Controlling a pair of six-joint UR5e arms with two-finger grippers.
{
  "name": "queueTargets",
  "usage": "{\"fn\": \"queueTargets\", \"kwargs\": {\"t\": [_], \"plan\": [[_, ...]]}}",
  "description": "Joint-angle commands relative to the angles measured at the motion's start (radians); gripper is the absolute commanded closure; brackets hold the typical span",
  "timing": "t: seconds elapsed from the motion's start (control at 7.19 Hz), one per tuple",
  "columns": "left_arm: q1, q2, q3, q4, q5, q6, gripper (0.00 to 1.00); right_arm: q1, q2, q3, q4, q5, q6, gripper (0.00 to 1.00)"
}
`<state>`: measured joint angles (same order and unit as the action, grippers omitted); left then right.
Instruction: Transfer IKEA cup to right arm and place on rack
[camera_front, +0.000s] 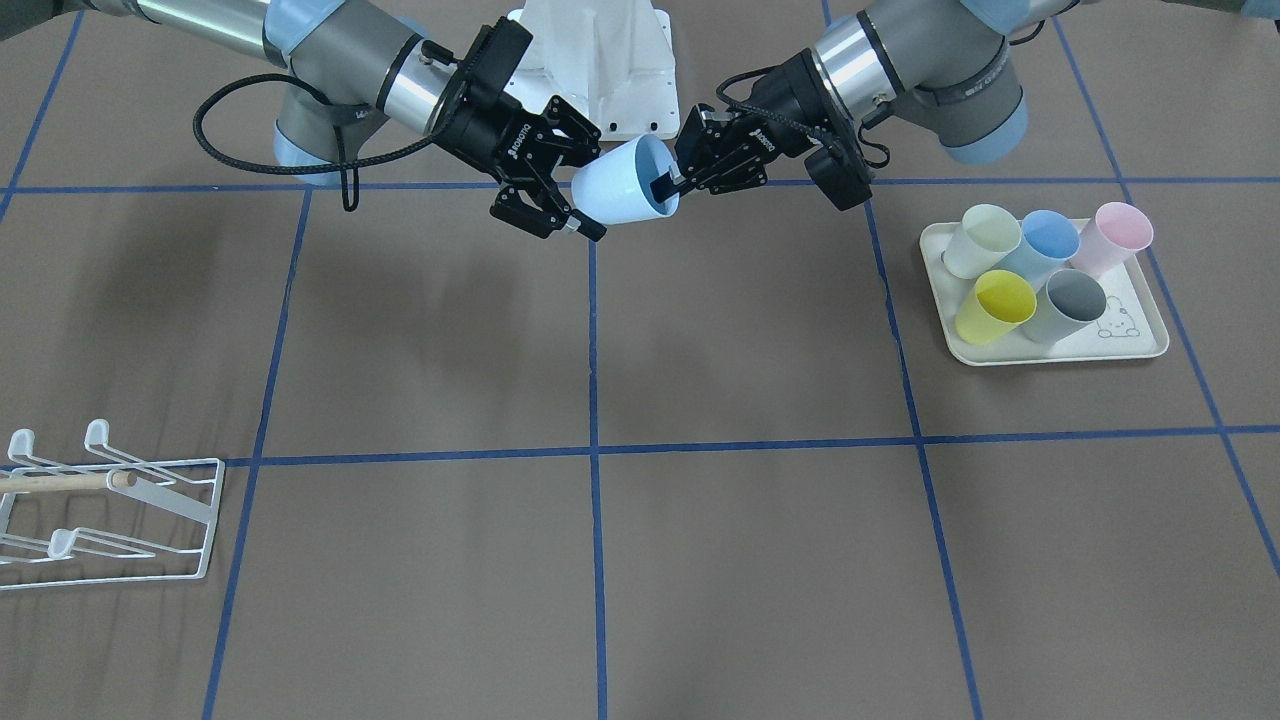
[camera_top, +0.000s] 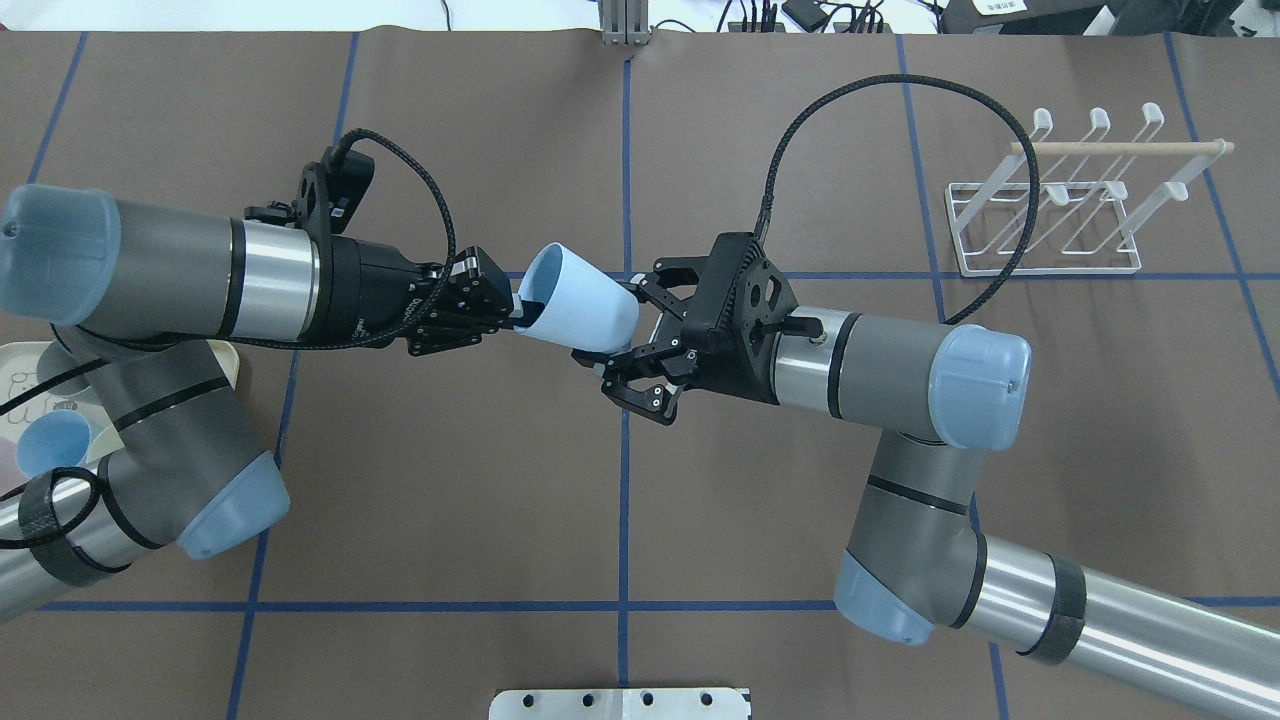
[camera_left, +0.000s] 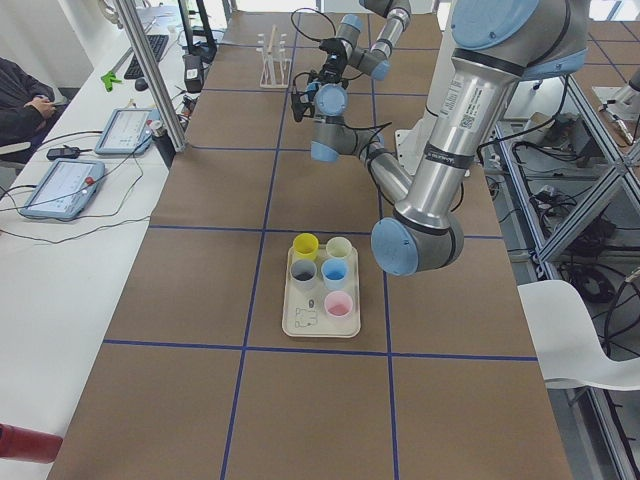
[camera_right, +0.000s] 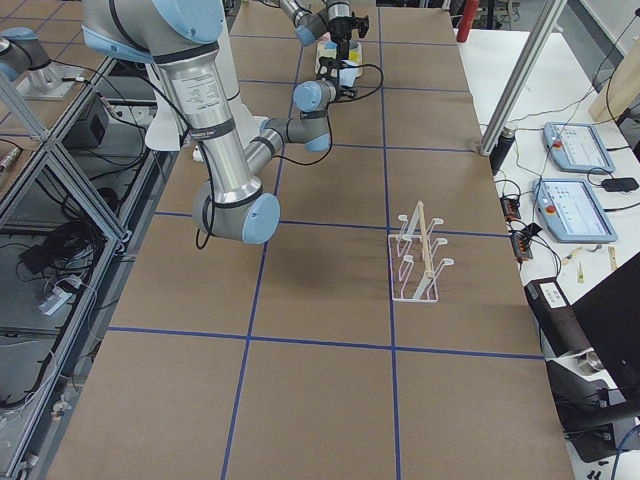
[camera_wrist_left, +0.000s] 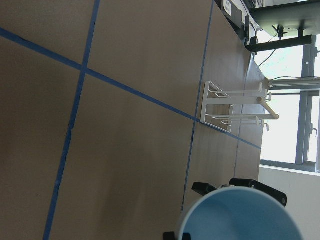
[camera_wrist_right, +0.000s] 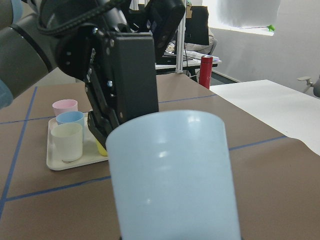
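Pinching blue cup (camera_top: 580, 305) at rim, left pincer (camera_top: 515, 316) faces right pincer (camera_top: 618, 332) around its base end, contact there unclear; rack (camera_top: 1050, 270) well apart

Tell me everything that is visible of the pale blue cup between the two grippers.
The pale blue cup is a plain, smooth tumbler, plastic by its look, tapering to a closed base, and empty. It hangs above the table, tipped almost onto its side, mouth towards the left gripper, which pinches its rim, one finger inside, one outside. The right gripper has its fingers spread around the base end; contact there cannot be judged.
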<state>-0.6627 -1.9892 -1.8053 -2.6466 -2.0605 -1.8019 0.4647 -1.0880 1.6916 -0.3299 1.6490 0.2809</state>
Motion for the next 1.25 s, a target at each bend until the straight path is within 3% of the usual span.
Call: {"fn": "queueTargets", "kwargs": {"t": [0.0, 0.7, 0.83, 0.97, 1.11], "plan": [[-0.001, -0.006, -0.006, 0.000, -0.003, 0.035, 0.01, 0.000, -0.003, 0.000, 0.000, 0.000, 0.003, 0.47], [-0.085, 0.035, 0.006, 0.017, -0.018, 0.119, 0.00, 0.003, -0.010, 0.010, 0.000, 0.000, 0.009, 0.49], [-0.136, 0.085, 0.004, 0.026, -0.073, 0.222, 0.00, 0.006, -0.012, 0.014, -0.003, 0.002, 0.052, 0.57], [-0.206, 0.137, 0.000, 0.027, -0.140, 0.302, 0.00, 0.023, -0.013, 0.010, -0.038, 0.000, 0.084, 0.66], [-0.243, 0.197, -0.006, 0.027, -0.151, 0.402, 0.00, 0.078, -0.010, 0.016, -0.243, 0.008, 0.095, 0.74]]}}
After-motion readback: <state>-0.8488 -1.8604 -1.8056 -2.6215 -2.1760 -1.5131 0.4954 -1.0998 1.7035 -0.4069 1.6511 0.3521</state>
